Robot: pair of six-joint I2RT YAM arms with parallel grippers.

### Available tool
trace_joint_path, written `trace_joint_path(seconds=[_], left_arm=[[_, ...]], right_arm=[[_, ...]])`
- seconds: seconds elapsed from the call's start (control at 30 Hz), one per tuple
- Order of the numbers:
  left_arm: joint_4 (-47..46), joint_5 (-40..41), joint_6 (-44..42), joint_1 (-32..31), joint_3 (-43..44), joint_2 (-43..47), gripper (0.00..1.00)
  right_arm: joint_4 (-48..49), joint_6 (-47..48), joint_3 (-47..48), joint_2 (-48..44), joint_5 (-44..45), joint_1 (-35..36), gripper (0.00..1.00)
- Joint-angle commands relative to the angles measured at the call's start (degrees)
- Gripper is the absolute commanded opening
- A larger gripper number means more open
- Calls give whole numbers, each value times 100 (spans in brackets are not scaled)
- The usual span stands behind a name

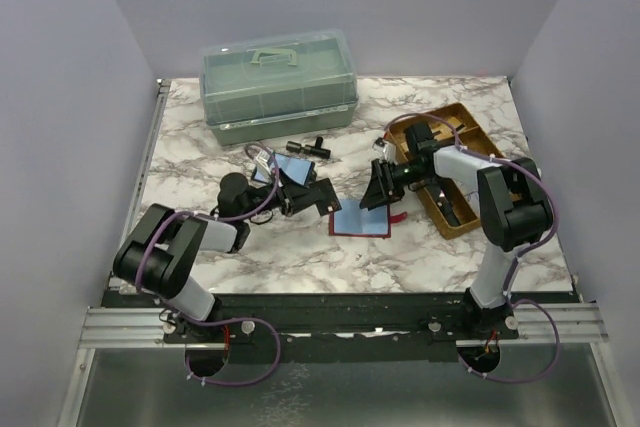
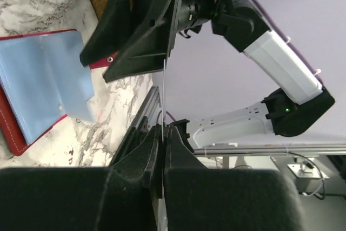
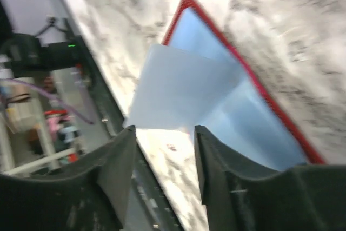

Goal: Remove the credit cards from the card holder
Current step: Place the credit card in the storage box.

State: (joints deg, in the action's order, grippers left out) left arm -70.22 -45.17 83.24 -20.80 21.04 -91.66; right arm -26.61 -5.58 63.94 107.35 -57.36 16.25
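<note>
left tool [image 2: 163, 133] was clamped tight on a credit card [image 2: 163, 93], seen edge-on, sticking straight out past its tips toward the right tool [image 3: 164, 132]. right tool's jaws stood partly apart with nothing between them; couldn't tell if it touched the card. card holder [image 1: 362, 222] lay open on the tabletop [image 1: 300, 262], blue panels up, just beyond the right tool's tips and off to one side of the left tool
</note>
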Motion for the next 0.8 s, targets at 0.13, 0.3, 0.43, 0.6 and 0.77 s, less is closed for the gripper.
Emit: trace_joint_path(seconds=[0.13, 0.3, 0.43, 0.6, 0.77], left_arm=[[3542, 85, -2025, -23, 786, 1328, 0], [4215, 200, -2677, -384, 1192, 1623, 0], [4402, 720, -3273, -845, 1458, 1713, 0], [4370, 1228, -3568, -1242, 1795, 1630, 0], [4127, 1365, -3494, -1420, 2011, 1533, 0]], right_arm=[[-1068, 1741, 737, -869, 1970, -189, 67], [-1824, 2868, 703, -1180, -809, -294, 73], [-2218, 3216, 821, -1297, -1817, -285, 79], [-1561, 2598, 623, -1374, -2407, -273, 80], [-977, 1805, 503, -1212, -2827, -232, 77]])
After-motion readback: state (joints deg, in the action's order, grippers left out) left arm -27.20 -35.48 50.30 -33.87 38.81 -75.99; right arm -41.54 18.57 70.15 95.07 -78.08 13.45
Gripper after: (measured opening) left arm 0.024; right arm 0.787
